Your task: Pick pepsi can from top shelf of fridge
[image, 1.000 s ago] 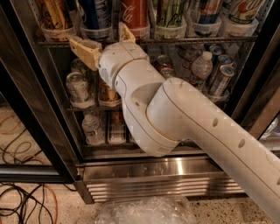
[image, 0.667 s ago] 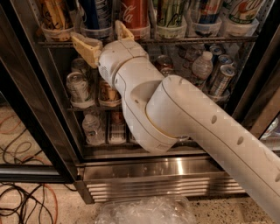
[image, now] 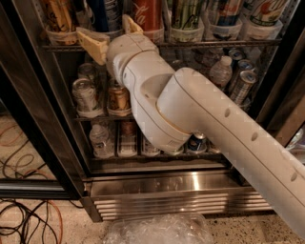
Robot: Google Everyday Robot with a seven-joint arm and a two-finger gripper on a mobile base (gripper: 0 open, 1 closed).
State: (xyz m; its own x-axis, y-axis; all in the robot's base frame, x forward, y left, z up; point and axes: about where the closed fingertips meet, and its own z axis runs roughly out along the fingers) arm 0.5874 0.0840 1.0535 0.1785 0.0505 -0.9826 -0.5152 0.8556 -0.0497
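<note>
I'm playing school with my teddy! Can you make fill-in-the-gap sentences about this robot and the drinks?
1. The gripper is up at the top shelf of the fridge, its fingers ___.
2. The pepsi can, seen between the fingers, is dark ___.
3. The Coca-Cola can next to it is ___.
Missing words: open, blue, red.

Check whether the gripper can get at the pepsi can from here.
Probably yes: the open gripper is right at the pepsi can on the top shelf, nothing between, though the red can stands close.
</note>
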